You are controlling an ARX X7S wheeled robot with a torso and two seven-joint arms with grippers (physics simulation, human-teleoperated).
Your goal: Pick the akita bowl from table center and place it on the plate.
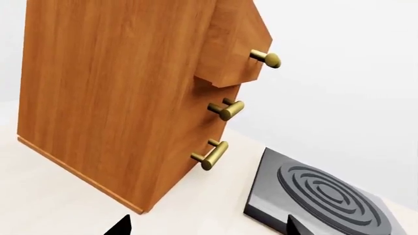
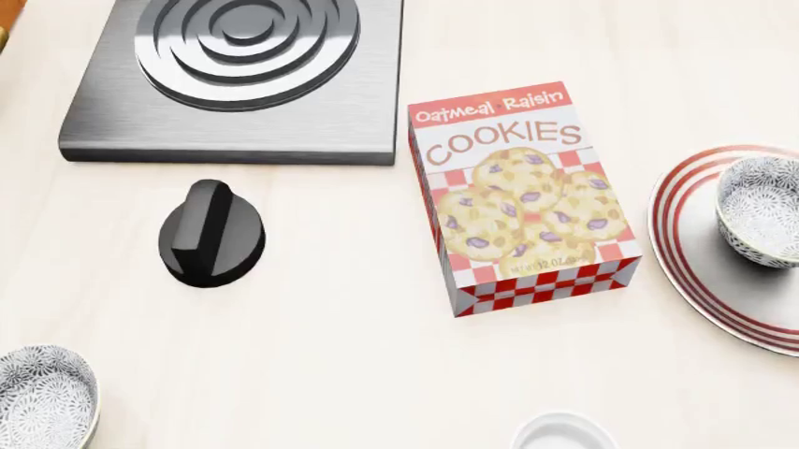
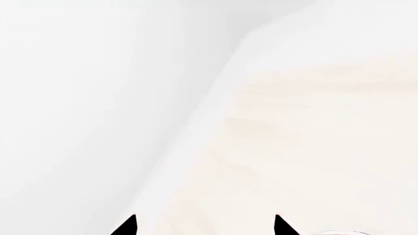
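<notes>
Patterned grey-black, the akita bowl point(image 2: 764, 208) sits on the plate point(image 2: 694, 251) at the worktop's point(image 2: 374, 327) right edge, touching it. Its twin point(image 2: 40, 398) rests at the near left corner. Between them lies a cookie box point(image 2: 525, 201), with a black knob point(image 2: 212, 234) beside the hob point(image 2: 238, 79). My left gripper point(image 1: 207, 226) and right gripper point(image 3: 205, 226) both have tips spread apart, holding nothing.

At the right edge of the head view we see the small deep white bowl with dense grey-black flower pattern point(image 2: 762, 208) upright on the wide shallow white plate with red concentric rim rings point(image 2: 718, 281); a matching patterned bowl point(image 2: 44, 398) sits lower left.
</notes>
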